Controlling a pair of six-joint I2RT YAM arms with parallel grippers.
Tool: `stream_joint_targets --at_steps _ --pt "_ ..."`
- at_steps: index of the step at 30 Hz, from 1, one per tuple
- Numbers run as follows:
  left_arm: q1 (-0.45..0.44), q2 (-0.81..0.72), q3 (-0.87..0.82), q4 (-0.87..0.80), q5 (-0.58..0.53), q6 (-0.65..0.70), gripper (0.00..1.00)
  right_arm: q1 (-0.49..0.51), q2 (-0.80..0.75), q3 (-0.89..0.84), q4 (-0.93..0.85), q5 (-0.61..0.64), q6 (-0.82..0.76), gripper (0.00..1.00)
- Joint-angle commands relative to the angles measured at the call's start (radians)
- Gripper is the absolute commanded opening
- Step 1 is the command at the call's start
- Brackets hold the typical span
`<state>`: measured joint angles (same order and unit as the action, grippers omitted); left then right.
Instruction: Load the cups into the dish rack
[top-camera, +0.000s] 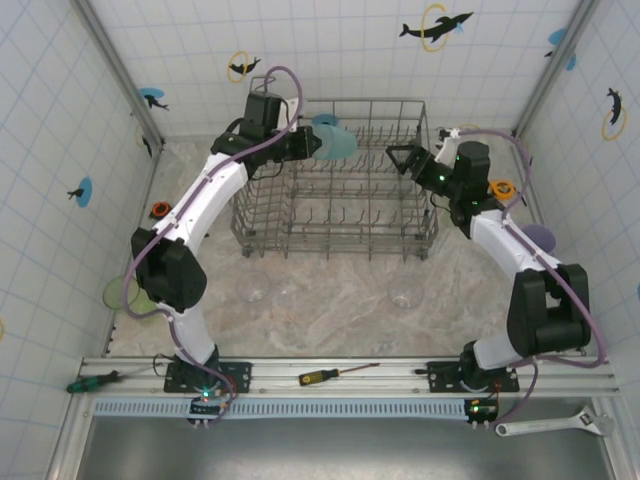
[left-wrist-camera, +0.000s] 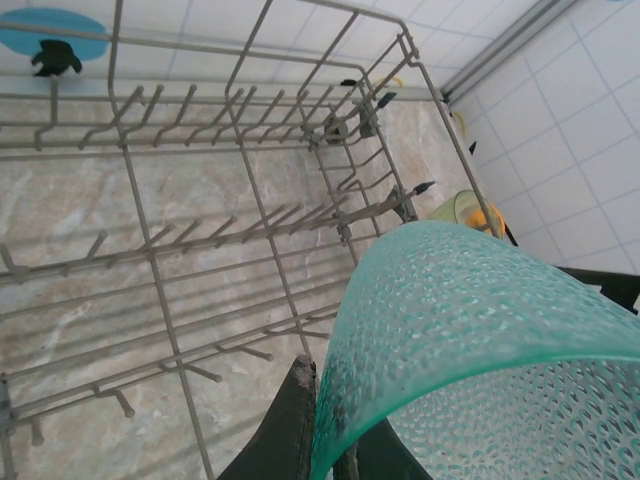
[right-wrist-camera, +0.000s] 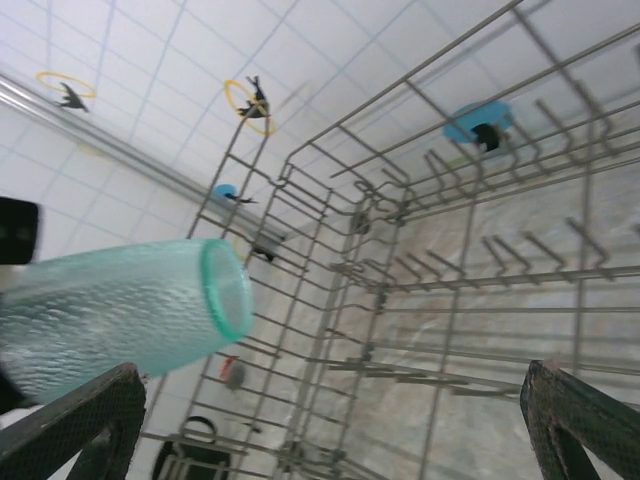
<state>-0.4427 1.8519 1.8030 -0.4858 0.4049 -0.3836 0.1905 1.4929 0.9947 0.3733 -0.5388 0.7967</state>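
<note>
Left pincer (top-camera: 312, 143) clamps teal cup (left-wrist-camera: 480, 340), seemingly sideways

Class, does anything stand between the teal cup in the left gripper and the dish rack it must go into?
Nothing visible does: the teal cup, clamped in the left gripper, hangs over an empty stretch of the dish rack.

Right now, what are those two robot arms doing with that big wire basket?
The left gripper is shut on a teal cup, holding it sideways above the middle of the dish rack's far side, ready to load it. The right gripper hangs open and empty by the rack's right end. Clear glasses wait on the table in front.
</note>
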Motion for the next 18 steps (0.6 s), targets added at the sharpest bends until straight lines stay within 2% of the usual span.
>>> stream_joint_targets --at_steps 1,2,4,13,18 --pt "0.009 0.003 -0.061 0.161 0.123 -0.035 0.00 0.010 0.039 -0.020 0.207 -0.079 0.139 1.00" --pt "0.044 -0.002 -0.092 0.209 0.164 -0.065 0.00 0.013 0.052 -0.023 0.250 -0.087 0.174 1.00" --pt "0.060 -0.013 -0.145 0.301 0.232 -0.118 0.00 0.028 0.072 -0.027 0.311 -0.090 0.226 1.00" --pt "0.082 0.003 -0.169 0.484 0.437 -0.200 0.00 0.138 0.125 -0.003 0.370 -0.046 0.265 1.00" --pt "0.098 -0.004 -0.237 0.650 0.519 -0.304 0.00 0.161 0.145 -0.015 0.459 0.000 0.316 1.00"
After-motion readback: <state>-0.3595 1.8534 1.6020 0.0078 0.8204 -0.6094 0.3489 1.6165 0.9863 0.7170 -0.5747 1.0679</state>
